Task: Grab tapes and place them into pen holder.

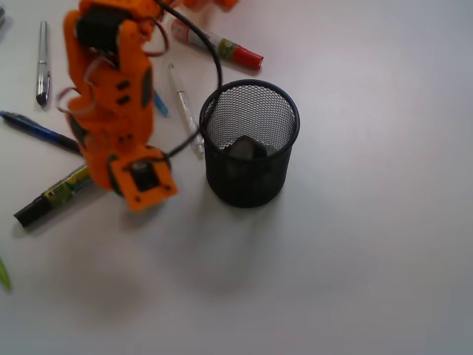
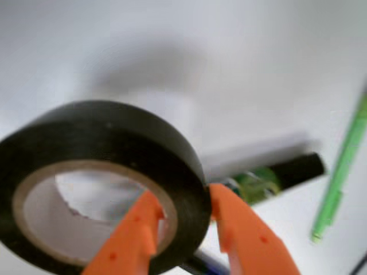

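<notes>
Tape rolls appear in both views. In the front view, the pen holder [image 1: 251, 144], a black wire-mesh cylinder with a solid rim, stands upright on the white desk [image 1: 369, 244] near the centre of the frame. Inside it, low against the mesh wall, lies a dark grey tape roll [image 1: 247, 148]. The orange arm [image 1: 114, 96] occupies the upper left and hangs over the desk just left of the pen holder, with a black cable [image 1: 214, 66] looping from it past the holder's rim. Several writing items lie on the desk around the arm: a red-capped marker [image 1: 222, 46] behind the holder, a clear pen [image 1: 185, 107] beside the holder's left edge, a silver pen [image 1: 42, 63] at far left, a blue pen [image 1: 41, 132] below it, and a black marker with a green label [image 1: 52, 194] partly under the arm. The gripper's tip is hidden by the arm body in this view. In the wrist view, the gripper [image 2: 183, 223] is closed on the black tape roll [image 2: 103, 183] with tan cardboard core: one orange finger [image 2: 135, 235] sits inside the core, the other presses the outer black wall, clamping the roll's rim between them. The roll is held tilted above the desk. Below and to the right lie the black marker and a green pen [image 2: 341, 172], both blurred.
</notes>
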